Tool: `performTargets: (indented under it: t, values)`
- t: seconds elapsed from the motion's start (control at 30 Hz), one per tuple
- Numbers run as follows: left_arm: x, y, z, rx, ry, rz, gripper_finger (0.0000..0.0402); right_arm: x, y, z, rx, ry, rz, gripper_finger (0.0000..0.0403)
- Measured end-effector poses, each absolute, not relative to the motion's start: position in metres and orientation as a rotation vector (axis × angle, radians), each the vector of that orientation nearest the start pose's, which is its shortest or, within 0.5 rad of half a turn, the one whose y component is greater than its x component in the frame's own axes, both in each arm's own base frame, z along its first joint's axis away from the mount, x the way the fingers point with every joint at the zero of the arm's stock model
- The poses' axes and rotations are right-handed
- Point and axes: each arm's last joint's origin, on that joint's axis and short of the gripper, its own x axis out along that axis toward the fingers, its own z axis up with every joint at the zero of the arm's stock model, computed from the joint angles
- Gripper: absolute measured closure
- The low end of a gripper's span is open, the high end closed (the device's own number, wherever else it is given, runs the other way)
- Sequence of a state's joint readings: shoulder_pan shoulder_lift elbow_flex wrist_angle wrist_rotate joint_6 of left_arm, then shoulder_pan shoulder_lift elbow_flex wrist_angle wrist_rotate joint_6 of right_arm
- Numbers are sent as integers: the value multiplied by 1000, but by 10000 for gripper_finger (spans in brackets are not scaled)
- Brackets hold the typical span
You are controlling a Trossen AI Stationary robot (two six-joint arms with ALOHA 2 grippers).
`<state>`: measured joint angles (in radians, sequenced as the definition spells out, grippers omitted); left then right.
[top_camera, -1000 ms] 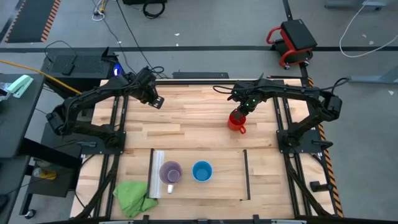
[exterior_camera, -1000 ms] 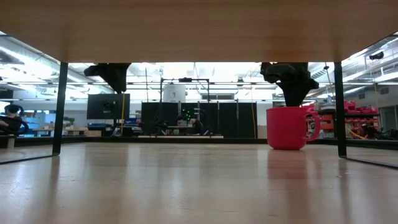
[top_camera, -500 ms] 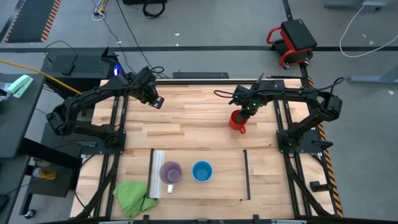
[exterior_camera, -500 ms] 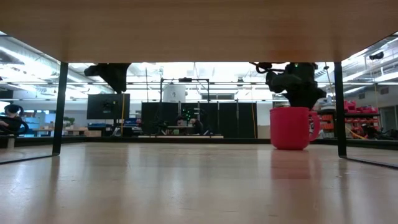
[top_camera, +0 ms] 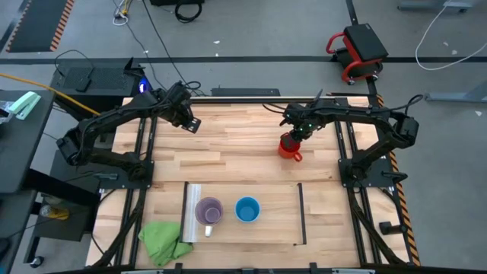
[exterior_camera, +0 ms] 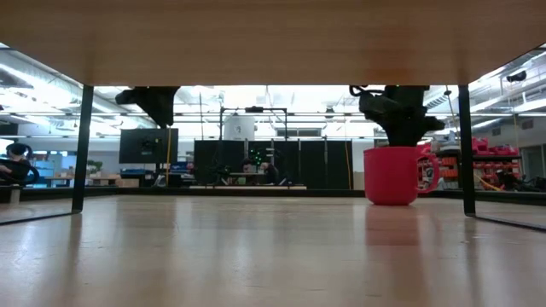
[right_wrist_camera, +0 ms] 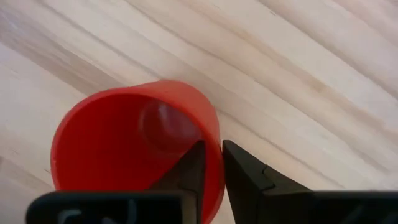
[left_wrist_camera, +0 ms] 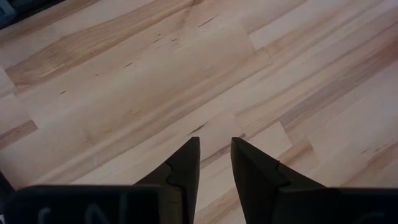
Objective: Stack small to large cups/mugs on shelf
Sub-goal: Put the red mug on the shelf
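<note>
The red mug (top_camera: 288,145) (exterior_camera: 392,176) stands on its base on the tabletop, right of centre, with its handle toward the near edge. My right gripper (top_camera: 295,132) (right_wrist_camera: 213,152) is above it, shut on its rim. The pale purple mug (top_camera: 208,211) and the bright blue mug (top_camera: 246,209) stand side by side on the light-wood shelf panel (top_camera: 278,217) near the table's near edge. My left gripper (top_camera: 189,121) (left_wrist_camera: 215,144) hovers over bare wood at the far left, open by a narrow gap. My right gripper pinches the red mug's rim wall (right_wrist_camera: 214,140), one finger inside the mug and one outside. The fingers come from above, slanting down. In the low view the mug's base (exterior_camera: 392,201) sits level on the tabletop, upright.
A green cloth (top_camera: 163,240) lies at the near left corner beside the shelf's silvery strip (top_camera: 192,214). A thin dark strip (top_camera: 302,214) bounds the shelf's right end. Bare tabletop lies between the red mug and the shelf. Two thin dark legs (exterior_camera: 82,145) stand in the low view.
My right gripper has stayed on the red mug's rim and nudged it slightly: first toward the table's right, then back toward the left and far edge. The mug has slid a little along the table and stays upright.
</note>
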<state>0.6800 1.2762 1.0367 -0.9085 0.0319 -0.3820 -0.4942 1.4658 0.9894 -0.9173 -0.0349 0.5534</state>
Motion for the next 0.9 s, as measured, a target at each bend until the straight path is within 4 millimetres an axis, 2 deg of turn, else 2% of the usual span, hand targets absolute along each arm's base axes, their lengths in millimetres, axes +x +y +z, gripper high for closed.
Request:
performTargets:
  t: [0.17,0.37,0.7,0.9]
  values:
    - [184,147,268,-737,984,785,302,220,-118,211,847,1273,-798,363]
    - [185,145,268,-731,987,775,301,220,-106,211,834,1331,-819,388]
    - [185,145,268,-731,987,775,302,225,-95,211,826,1332,-816,372]
    - [187,143,268,-731,987,772,303,225,-95,211,878,1308,-873,390]
